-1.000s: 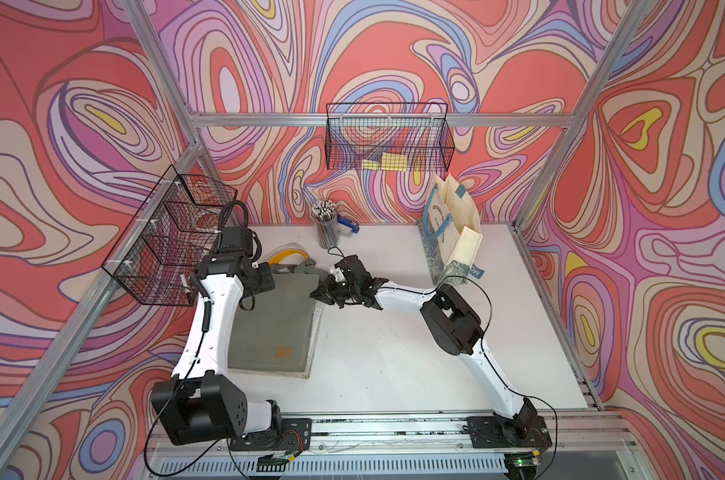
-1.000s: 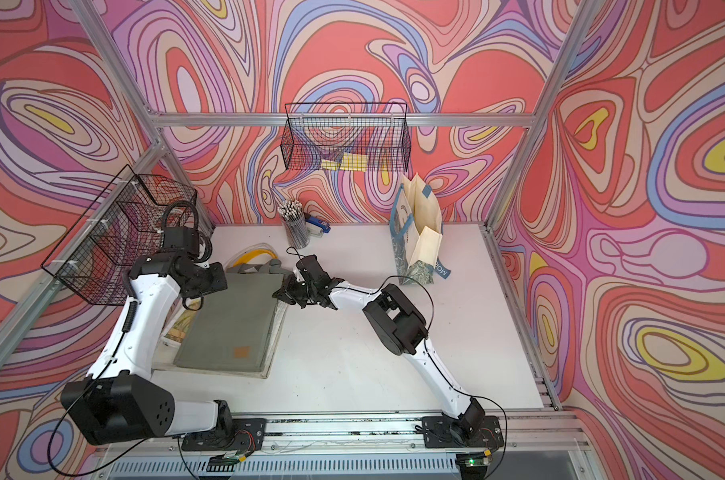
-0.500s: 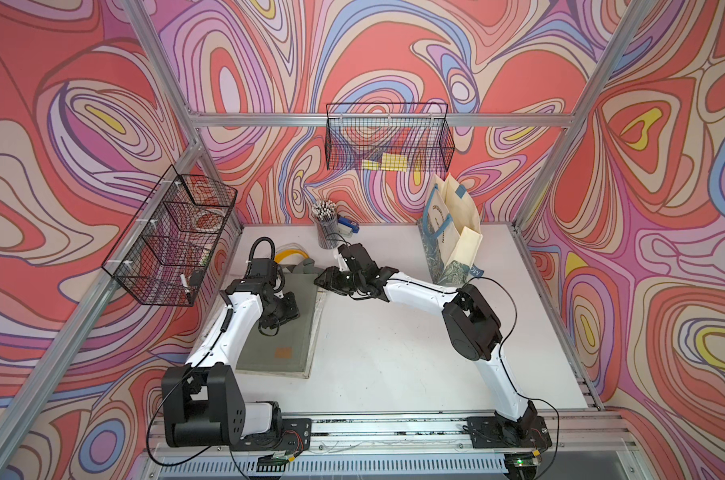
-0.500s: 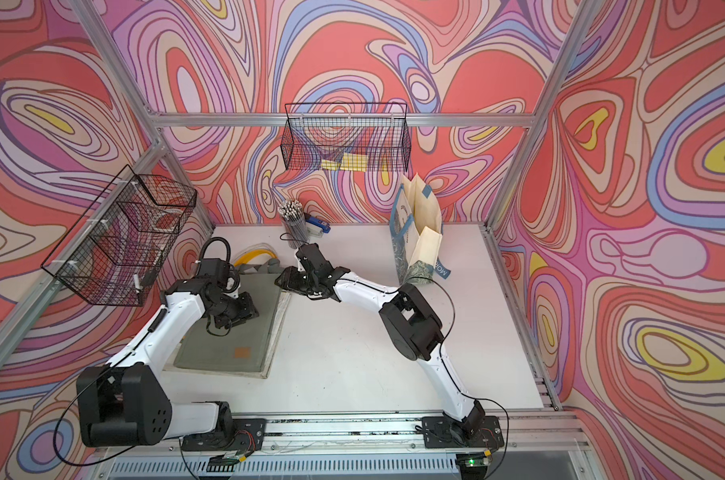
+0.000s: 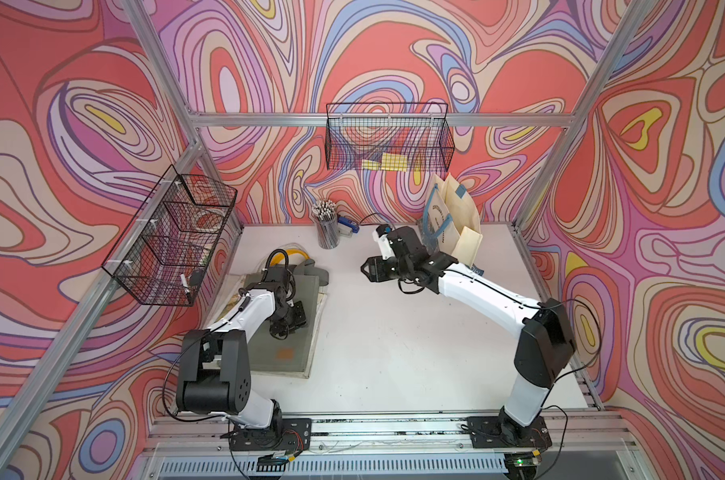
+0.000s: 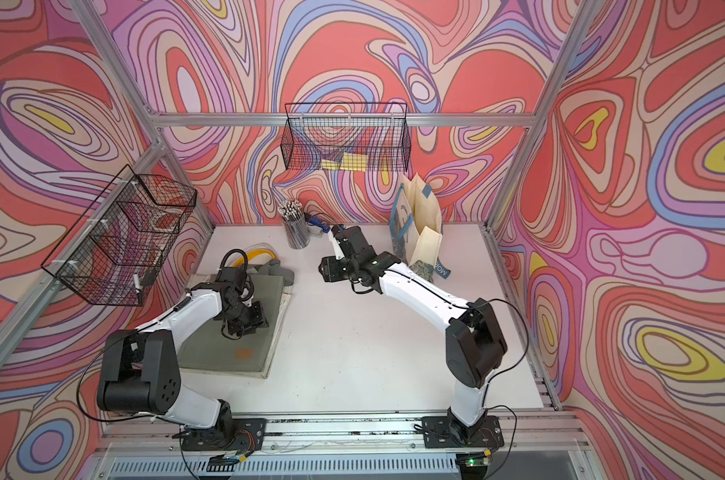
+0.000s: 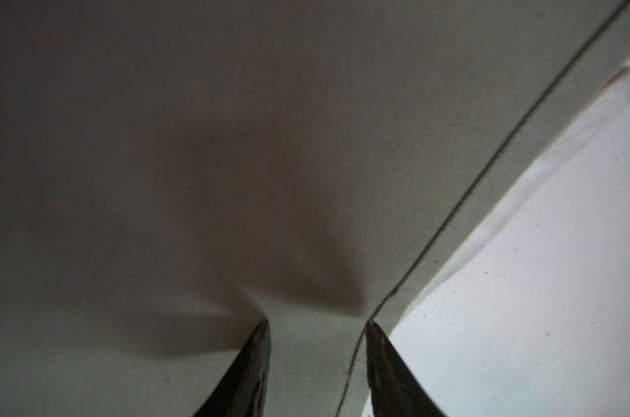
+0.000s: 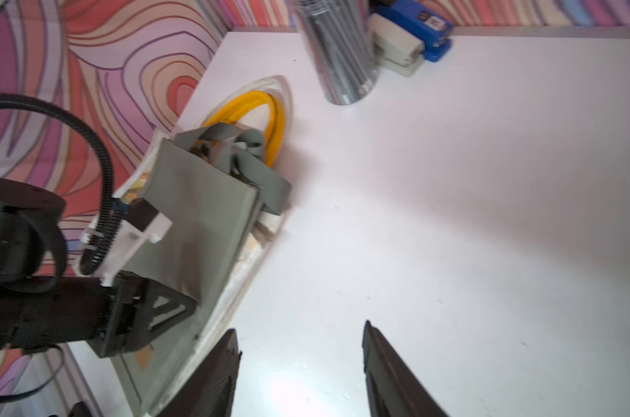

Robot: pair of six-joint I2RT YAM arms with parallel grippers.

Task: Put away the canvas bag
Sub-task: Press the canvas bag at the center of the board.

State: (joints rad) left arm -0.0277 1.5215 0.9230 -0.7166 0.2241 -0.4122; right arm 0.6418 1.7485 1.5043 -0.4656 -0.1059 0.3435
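The canvas bag (image 5: 286,353) is a flat grey-green bag lying on a pile of other flat bags at the table's left; its handles (image 5: 313,272) are bunched at the far end. My left gripper (image 5: 288,322) points down on the bag's middle. In the left wrist view its fingertips (image 7: 261,330) stand apart and press into the canvas (image 7: 234,144) next to a seam, with flat cloth between them. My right gripper (image 5: 367,270) hovers over bare table right of the handles, open and empty; the right wrist view shows the bag (image 8: 205,216) off to its side.
A pencil cup (image 5: 326,226) and a blue stapler (image 5: 348,226) stand at the back. Upright paper bags (image 5: 450,220) are at the back right. Wire baskets hang on the back wall (image 5: 388,141) and the left wall (image 5: 169,241). A yellow ring (image 5: 288,254) lies behind the bag.
My right gripper has opened and drawn back to the right, away from the bag's handles. My left gripper has come from the bag's far left edge onto its middle.
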